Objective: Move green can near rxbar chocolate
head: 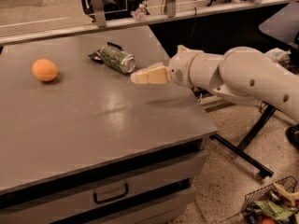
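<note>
The green can (117, 59) lies on its side at the back of the grey table (93, 125), silver end facing the front right. The rxbar chocolate (97, 55), a flat black wrapper, lies right behind the can and touches it; the can hides most of it. My gripper (136, 77) hovers just right of and in front of the can's silver end, a small gap away, with nothing in it. The white arm (243, 73) reaches in from the right.
An orange (45, 70) sits at the table's left. A drawer with a handle (110, 193) is under the tabletop. A railing (140, 20) runs behind the table. A wire basket (271, 204) with items stands on the floor at the lower right.
</note>
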`<state>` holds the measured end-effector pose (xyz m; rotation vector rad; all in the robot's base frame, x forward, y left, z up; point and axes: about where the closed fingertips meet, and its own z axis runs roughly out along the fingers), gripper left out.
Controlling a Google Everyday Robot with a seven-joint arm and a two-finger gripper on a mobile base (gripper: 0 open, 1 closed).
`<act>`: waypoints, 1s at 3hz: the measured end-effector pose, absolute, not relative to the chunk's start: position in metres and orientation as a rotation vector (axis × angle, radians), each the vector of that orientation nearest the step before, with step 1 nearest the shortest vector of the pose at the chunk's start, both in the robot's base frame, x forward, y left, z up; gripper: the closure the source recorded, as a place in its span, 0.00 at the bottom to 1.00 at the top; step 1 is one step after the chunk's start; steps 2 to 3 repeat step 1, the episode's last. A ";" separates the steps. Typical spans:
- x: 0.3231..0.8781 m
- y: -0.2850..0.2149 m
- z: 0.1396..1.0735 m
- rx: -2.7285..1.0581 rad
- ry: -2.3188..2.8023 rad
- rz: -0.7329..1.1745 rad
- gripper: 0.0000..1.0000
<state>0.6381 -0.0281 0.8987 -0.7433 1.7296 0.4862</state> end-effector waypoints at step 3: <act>0.628 -0.026 0.905 -0.742 1.743 0.478 0.00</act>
